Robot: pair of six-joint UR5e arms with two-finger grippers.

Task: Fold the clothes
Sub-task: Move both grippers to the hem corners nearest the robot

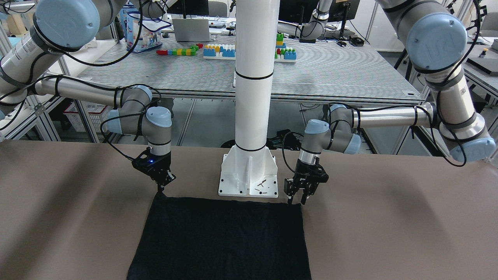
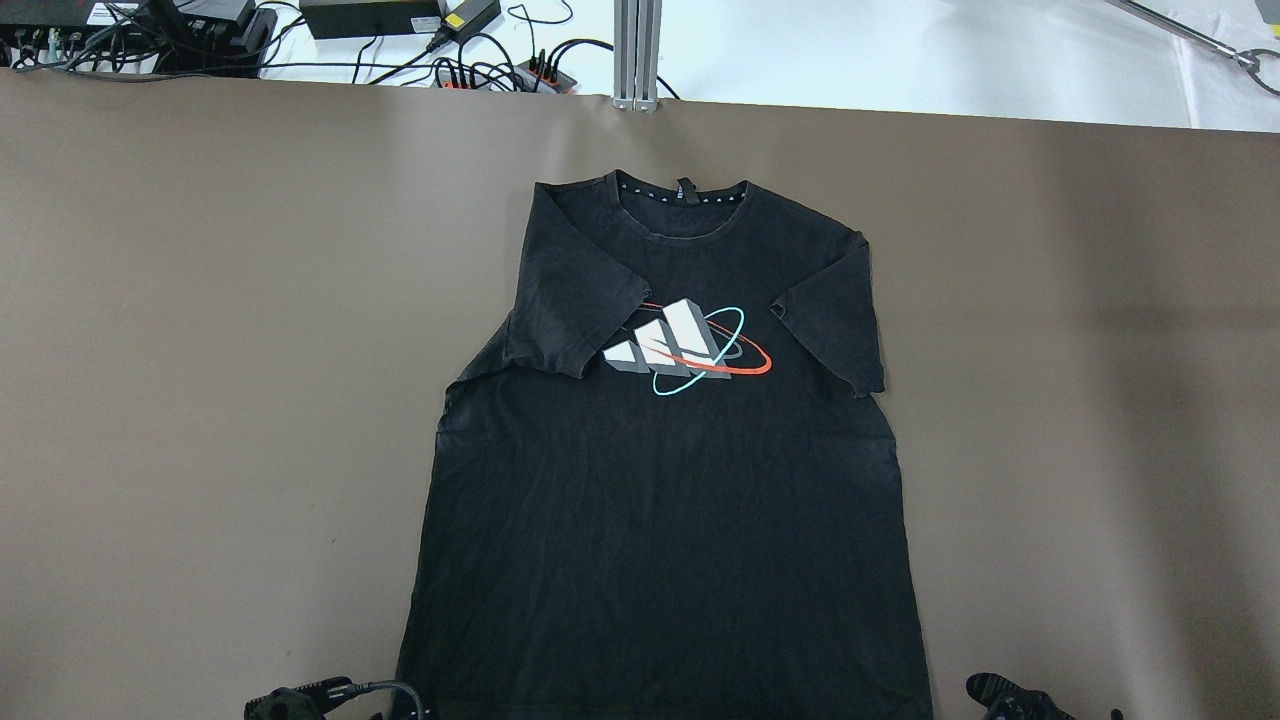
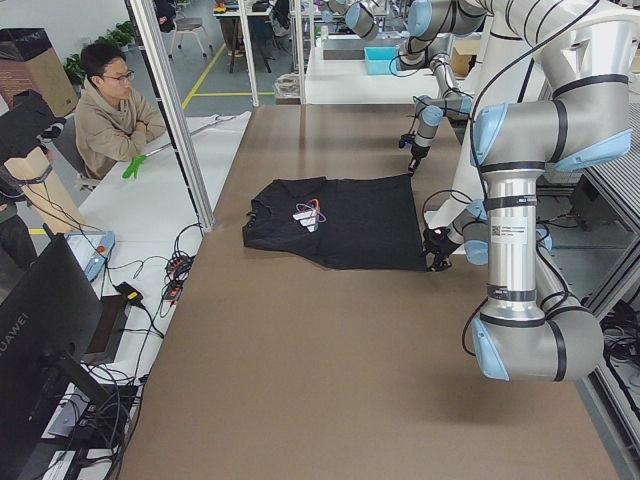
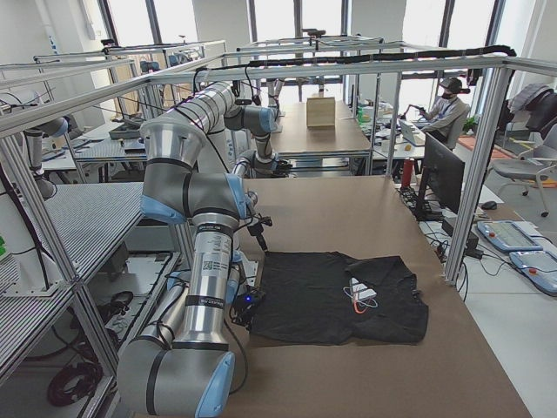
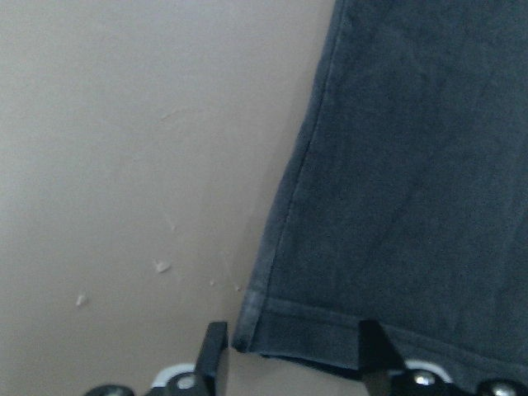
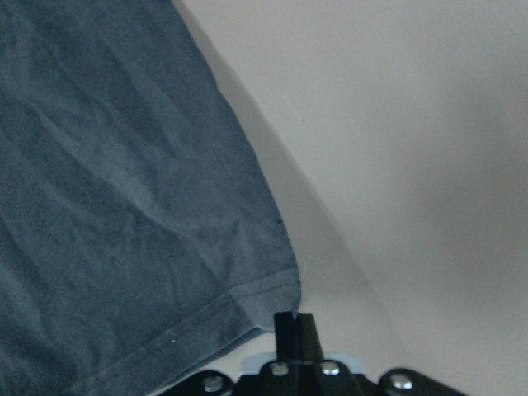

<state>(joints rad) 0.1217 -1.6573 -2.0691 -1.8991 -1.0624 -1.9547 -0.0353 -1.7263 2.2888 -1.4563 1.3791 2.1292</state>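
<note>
Desk: brown desk (image 2: 200,400), black fabric T-shirt (image 2: 660,520) flat.
Left pincer (image 1: 295,201): lowered, spread astride hem corner.
Right pincer (image 1: 160,190): lowered, closed at other corner.

A brown-covered table (image 2: 200,400) carries a black T-shirt (image 2: 660,520) spread flat and a white pole's base plate (image 1: 237,188).

The right pincer (image 6: 294,323), tips pressed together, sits at the hemmed corner of the black garment (image 6: 124,206) on the table (image 6: 396,165).
</note>
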